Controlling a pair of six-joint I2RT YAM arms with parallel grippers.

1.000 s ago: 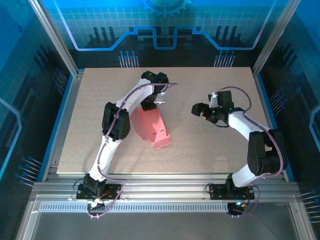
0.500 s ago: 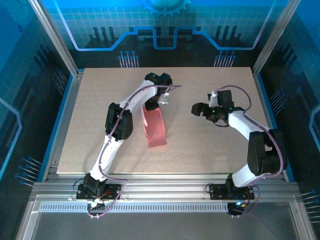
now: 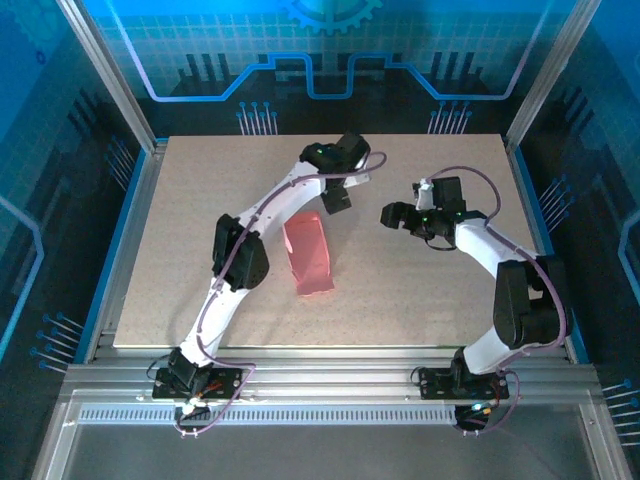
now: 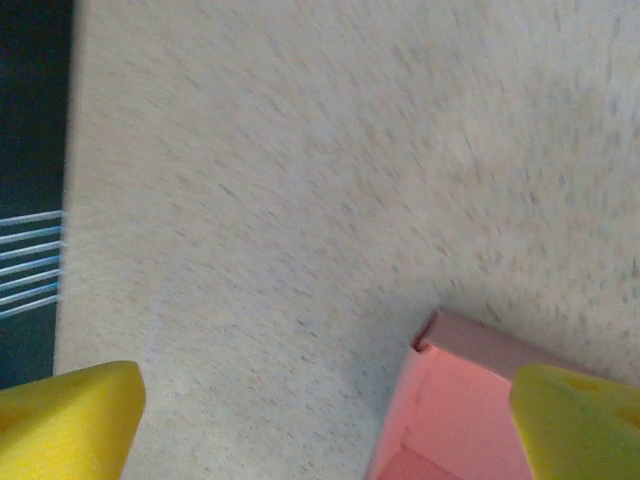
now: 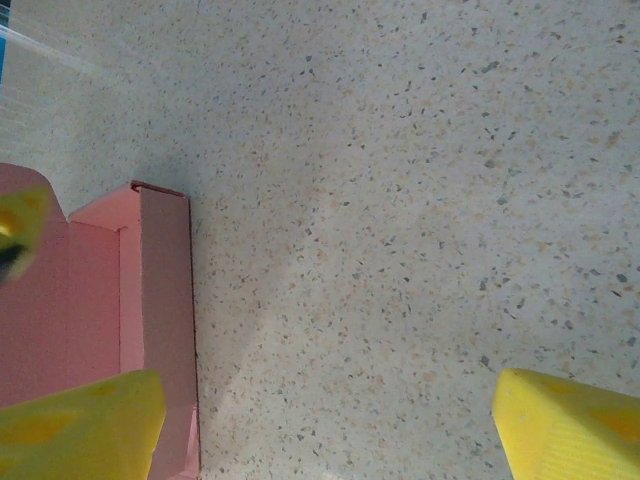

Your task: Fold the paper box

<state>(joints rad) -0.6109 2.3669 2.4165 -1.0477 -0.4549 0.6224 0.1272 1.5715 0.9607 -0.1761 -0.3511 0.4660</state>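
Note:
The paper box (image 3: 308, 252) is a pink, partly folded piece lying on the table left of centre, its walls raised along the long sides. My left gripper (image 3: 338, 197) hovers just beyond its far end, open and holding nothing. In the left wrist view the box's corner (image 4: 470, 395) sits between the wide yellow fingertips (image 4: 65, 420), close to the right one. My right gripper (image 3: 391, 215) is open to the right of the box, apart from it. In the right wrist view the box (image 5: 150, 300) lies at the left, by the left fingertip (image 5: 80, 425).
The speckled beige table (image 3: 200, 200) is ringed by aluminium frame rails (image 3: 140, 210) and blue panels. A yellow fingertip of the left gripper (image 5: 20, 225) shows at the left edge of the right wrist view. Bare tabletop lies between and in front of the arms.
My left gripper has opened, let go of the box's flap and moved right and back. The box has gone from a wide curved sheet to a narrow folded shape. The right arm barely moved.

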